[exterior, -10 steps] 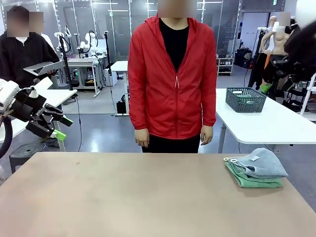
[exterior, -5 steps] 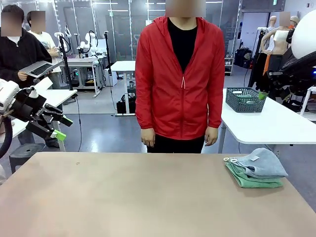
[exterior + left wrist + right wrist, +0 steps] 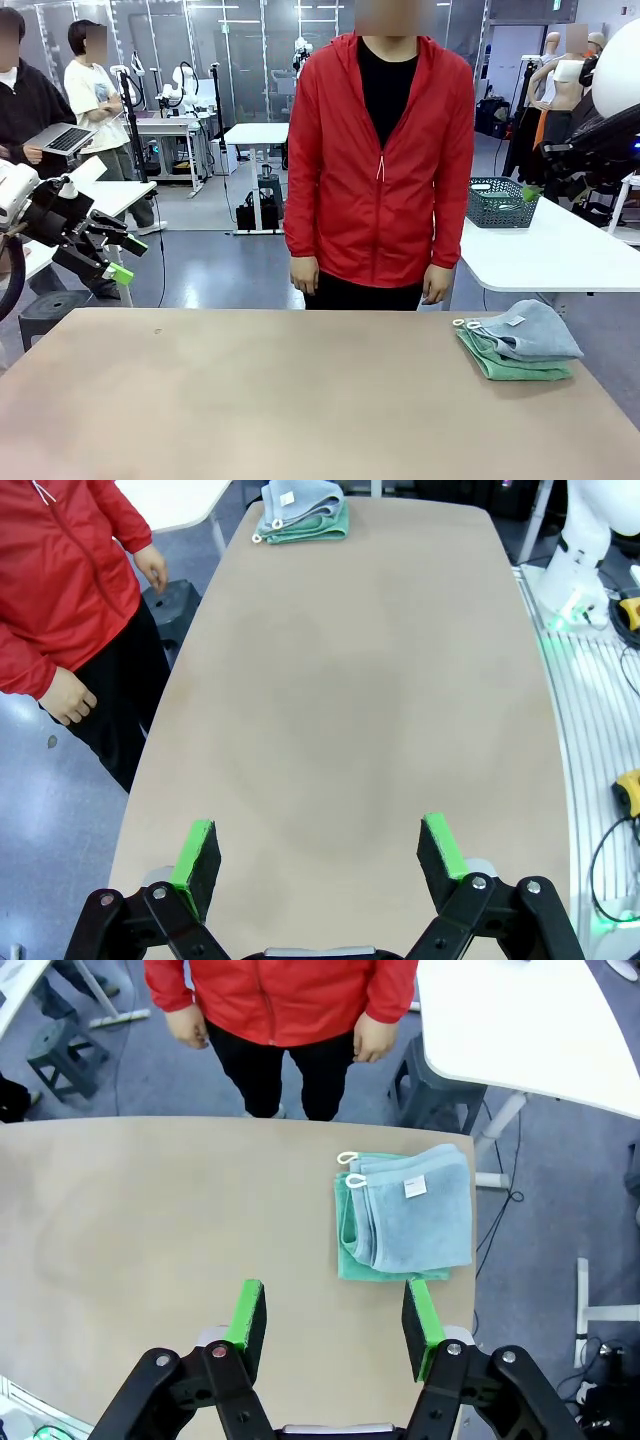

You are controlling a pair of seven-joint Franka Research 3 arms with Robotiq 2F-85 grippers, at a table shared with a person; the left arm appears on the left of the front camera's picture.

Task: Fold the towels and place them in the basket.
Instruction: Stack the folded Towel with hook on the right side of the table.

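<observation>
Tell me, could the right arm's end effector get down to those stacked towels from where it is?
Probably yes: the right end effector hangs open above the towels, with nothing between them.

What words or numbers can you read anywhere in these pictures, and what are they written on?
No words or numbers can be read.
The small white tag on the blue-grey towel: too small to tell if it has print.
The mint green towel underneath: no print seen.
The person's red jacket: no logo or lettering seen.
The table: plain, no markings.

Bright, even overhead light, soft shadows, sharp focus (wrist views bend edges).
</observation>
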